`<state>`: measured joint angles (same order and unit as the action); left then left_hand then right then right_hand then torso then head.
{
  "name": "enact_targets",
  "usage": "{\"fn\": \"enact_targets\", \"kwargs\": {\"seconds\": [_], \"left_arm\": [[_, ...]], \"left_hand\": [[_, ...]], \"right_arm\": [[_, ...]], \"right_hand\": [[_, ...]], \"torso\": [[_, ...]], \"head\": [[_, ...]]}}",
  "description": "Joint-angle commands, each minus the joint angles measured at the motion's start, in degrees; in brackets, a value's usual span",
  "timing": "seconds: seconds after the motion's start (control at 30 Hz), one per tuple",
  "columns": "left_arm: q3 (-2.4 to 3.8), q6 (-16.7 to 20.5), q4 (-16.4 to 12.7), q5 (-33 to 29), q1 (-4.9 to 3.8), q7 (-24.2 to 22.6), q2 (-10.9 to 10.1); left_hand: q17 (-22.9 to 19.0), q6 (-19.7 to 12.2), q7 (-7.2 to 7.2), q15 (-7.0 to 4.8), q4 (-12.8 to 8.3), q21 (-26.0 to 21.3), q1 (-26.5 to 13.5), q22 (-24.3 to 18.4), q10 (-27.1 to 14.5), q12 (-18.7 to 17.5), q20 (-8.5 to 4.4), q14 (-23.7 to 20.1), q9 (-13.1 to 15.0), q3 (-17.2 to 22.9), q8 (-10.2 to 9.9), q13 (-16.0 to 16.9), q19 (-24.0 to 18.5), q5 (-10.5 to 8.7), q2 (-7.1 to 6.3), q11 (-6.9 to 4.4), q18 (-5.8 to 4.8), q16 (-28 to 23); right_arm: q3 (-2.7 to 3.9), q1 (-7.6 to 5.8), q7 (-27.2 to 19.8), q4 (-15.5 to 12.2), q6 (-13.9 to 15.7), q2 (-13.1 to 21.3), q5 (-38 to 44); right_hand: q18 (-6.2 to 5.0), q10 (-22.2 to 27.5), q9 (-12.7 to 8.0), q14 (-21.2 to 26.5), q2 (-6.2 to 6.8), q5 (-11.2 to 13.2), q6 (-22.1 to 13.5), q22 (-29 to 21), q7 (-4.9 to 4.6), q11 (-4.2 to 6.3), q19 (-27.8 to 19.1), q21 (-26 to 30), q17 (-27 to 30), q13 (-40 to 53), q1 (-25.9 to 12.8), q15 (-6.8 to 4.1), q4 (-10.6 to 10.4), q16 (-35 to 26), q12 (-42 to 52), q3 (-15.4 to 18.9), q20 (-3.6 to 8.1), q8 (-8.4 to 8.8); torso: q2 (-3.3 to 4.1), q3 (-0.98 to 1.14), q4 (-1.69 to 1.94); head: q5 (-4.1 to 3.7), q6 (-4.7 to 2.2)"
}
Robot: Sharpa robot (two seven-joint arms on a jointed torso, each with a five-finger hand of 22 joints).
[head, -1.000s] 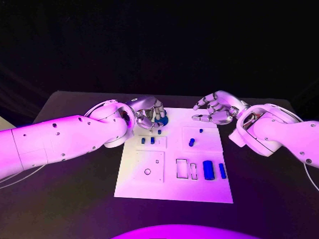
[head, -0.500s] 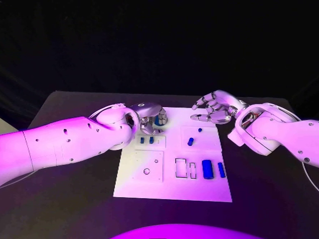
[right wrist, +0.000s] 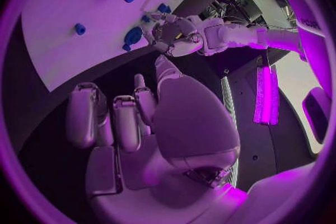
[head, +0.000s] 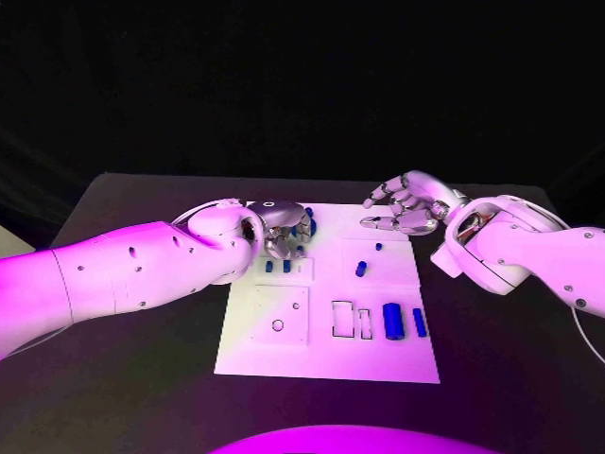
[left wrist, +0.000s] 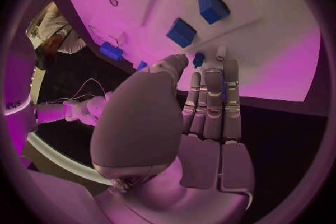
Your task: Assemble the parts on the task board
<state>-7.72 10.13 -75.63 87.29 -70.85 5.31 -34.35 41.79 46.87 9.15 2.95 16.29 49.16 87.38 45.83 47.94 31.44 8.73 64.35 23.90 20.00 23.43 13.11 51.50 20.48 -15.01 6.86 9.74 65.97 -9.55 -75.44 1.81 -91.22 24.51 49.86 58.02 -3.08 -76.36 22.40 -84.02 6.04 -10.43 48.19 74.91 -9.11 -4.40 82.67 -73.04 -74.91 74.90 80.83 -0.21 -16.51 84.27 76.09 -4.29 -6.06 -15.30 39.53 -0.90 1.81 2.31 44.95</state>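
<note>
Reaching over the board's (head: 327,364) far left corner, left hand (head: 286,235) curled among blue parts (head: 394,323), hold unclear, right hand (head: 406,210) hovering with fingers spread, empty

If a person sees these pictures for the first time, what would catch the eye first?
Probably the white task board in the middle of the black table, with small blue parts on it. Next, the left robot hand over the board's far left corner, close to some blue parts, and the right robot hand above the board's far right edge, fingers apart, holding nothing.
</note>
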Motion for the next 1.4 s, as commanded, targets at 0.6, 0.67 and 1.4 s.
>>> {"fn": "enact_targets", "kwargs": {"seconds": [0.6,0.67,1.4], "left_arm": [[0.02,-4.07,1.8,0.77,0.13,0.89,1.01],[0.03,-4.11,1.88,0.63,0.14,0.89,1.03],[0.03,-3.19,2.34,-1.38,0.16,-0.07,1.48]], "left_hand": [[5.69,2.92,-0.37,-0.79,-0.65,2.24,1.55,1.89,3.9,-0.17,-0.6,4.23,-1.63,2.35,-1.38,-0.83,0.77,-0.02,0.91,-0.87,0.77,6.15],[5.69,2.97,-0.36,-0.82,-0.74,2.39,1.67,2.02,4.03,-0.22,-0.64,4.28,-1.73,2.54,-1.5,-0.88,0.78,-0.01,0.96,-0.9,0.77,6.31],[7.56,3.07,-0.3,-0.86,-0.79,4.15,1.38,3.75,4.83,-1.2,-0.76,5.74,-2.4,3.45,-2.46,-1.58,1.42,-0.21,0.87,-0.94,0.55,8.28]], "right_arm": [[0.02,0.03,-0.56,-0.28,-0.43,0.04,0.22],[0.02,0.03,-0.54,-0.27,-0.46,0.04,0.22],[0.02,0.03,-0.41,-0.3,-0.86,0.0,0.23]], "right_hand": [[-0.68,0.32,-0.09,-2.97,-0.31,-0.42,-0.3,5.19,-0.03,0.06,-0.23,0.13,-3.1,0.65,-0.11,0.19,-0.03,-0.25,-0.13,-0.39,0.11,-0.25],[-0.68,0.32,-0.09,-2.97,-0.31,-0.42,-0.3,5.19,-0.03,0.06,-0.23,0.13,-3.1,0.65,-0.11,0.19,-0.03,-0.25,-0.13,-0.39,0.11,-0.25],[-0.67,0.17,-0.11,-2.99,-0.35,-0.42,-0.28,5.22,-0.02,0.08,-0.17,0.11,-3.1,0.76,-0.1,0.17,-0.05,-0.27,0.0,-0.45,0.13,-0.33]], "torso": [[-0.05,-0.01,0.04],[-0.05,-0.02,0.05],[-0.02,0.02,0.0]], "head": [[0.11,0.39],[0.08,0.37],[0.02,0.41]]}}
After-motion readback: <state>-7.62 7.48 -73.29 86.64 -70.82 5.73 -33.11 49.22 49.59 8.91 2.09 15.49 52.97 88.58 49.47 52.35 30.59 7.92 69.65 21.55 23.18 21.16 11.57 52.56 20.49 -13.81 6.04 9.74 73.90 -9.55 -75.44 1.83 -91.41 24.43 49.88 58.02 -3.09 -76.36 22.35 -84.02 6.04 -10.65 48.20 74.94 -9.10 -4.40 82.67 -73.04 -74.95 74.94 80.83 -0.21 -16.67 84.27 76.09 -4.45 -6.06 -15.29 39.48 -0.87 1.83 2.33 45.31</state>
